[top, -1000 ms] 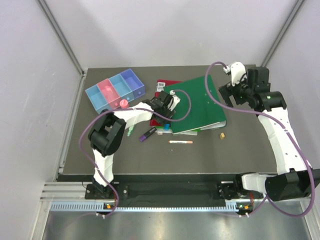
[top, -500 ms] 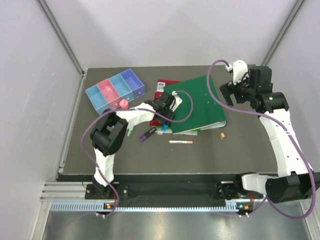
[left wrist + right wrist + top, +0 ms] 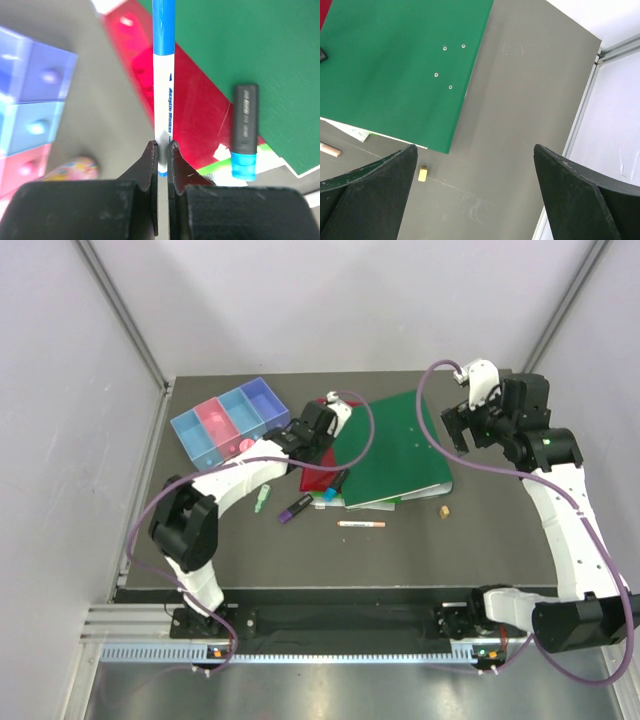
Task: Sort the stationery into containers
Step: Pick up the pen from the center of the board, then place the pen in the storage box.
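One blue-white pen [image 3: 163, 85] | print possibly "Acrylic Marker" | left end effector [image 3: 161, 146] clamped

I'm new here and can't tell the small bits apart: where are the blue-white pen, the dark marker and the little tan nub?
blue-white pen [image 3: 163, 100]: left wrist view, white barrel.
dark marker [image 3: 245, 120]: left wrist view, dark body.
tan nub [image 3: 422, 174]: right wrist view, its middle.
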`<state>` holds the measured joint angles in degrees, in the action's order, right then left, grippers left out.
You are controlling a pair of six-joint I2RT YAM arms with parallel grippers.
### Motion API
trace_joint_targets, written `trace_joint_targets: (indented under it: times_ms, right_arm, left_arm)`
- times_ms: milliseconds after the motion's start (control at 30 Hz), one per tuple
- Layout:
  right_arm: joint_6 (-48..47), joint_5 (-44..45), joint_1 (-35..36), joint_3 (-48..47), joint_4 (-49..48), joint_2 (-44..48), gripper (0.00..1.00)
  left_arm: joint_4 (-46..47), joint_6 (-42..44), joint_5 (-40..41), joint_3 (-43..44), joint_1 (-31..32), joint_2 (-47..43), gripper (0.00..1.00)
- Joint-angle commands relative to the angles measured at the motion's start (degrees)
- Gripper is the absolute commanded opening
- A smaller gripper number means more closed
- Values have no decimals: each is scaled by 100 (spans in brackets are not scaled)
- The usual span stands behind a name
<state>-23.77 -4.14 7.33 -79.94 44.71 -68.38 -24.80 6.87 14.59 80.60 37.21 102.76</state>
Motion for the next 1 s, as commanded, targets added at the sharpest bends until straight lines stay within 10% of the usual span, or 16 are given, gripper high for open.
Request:
trace_joint_targets:
  times_ms: [0, 967]
  right_arm:
    - [83, -43, -21, -197, -138, 149, 100]
    - [127, -69, -4, -13, -103, 281, 100]
  left_arm:
    - [115, -55, 562, 184, -249, -485, 0]
    - [-192, -1012, 422, 510, -3686, -468, 0]
